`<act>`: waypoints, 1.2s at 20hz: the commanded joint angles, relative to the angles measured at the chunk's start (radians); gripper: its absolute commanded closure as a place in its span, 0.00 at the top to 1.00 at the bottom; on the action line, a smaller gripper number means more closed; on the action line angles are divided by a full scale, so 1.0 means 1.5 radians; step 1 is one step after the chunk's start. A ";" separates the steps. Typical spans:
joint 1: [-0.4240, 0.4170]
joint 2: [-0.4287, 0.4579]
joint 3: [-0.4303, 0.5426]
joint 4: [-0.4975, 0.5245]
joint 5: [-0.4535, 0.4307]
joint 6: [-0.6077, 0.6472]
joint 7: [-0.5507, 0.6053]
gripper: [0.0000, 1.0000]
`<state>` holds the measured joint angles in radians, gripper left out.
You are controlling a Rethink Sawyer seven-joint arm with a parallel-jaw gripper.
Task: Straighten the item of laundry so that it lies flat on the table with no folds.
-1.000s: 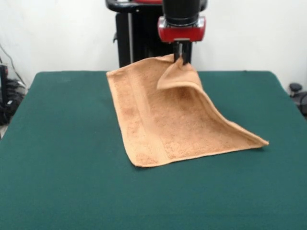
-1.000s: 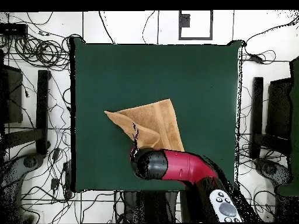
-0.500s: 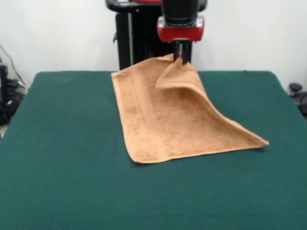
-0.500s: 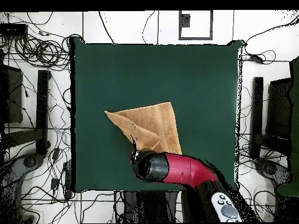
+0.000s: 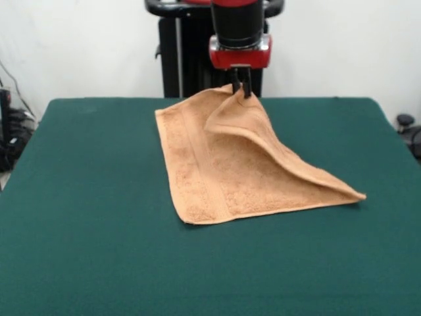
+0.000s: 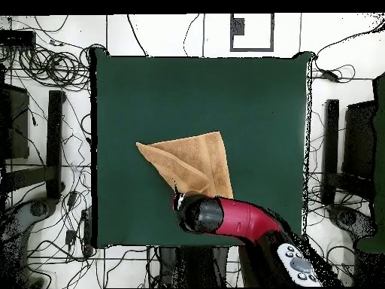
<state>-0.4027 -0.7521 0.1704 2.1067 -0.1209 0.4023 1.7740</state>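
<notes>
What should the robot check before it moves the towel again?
1. Gripper shut on a towel corner: ok, the corner hangs lifted from it.
2. Towel flat: not ok, the held corner is raised and a flap drapes over the middle.
3. Other corners resting on the table: ok for the two near ones in the front view; the far one is hard to tell.
4. Room to pull: ok, green table shows on all sides of the towel.
5. Label side up or down: cannot tell, no label shows.
</notes>
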 commanded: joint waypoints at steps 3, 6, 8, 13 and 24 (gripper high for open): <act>0.019 0.049 0.040 -0.029 -0.006 -0.044 0.064 0.00; 0.023 0.048 0.035 -0.030 -0.008 -0.046 0.067 0.00; 0.029 0.046 0.029 -0.033 -0.015 -0.054 0.068 0.00; 0.084 0.055 -0.029 -0.057 -0.060 -0.151 0.094 0.00; 0.072 0.111 0.000 -0.095 -0.086 -0.217 0.053 0.00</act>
<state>-0.3055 -0.6684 0.1197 2.0700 -0.2139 0.1248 1.7740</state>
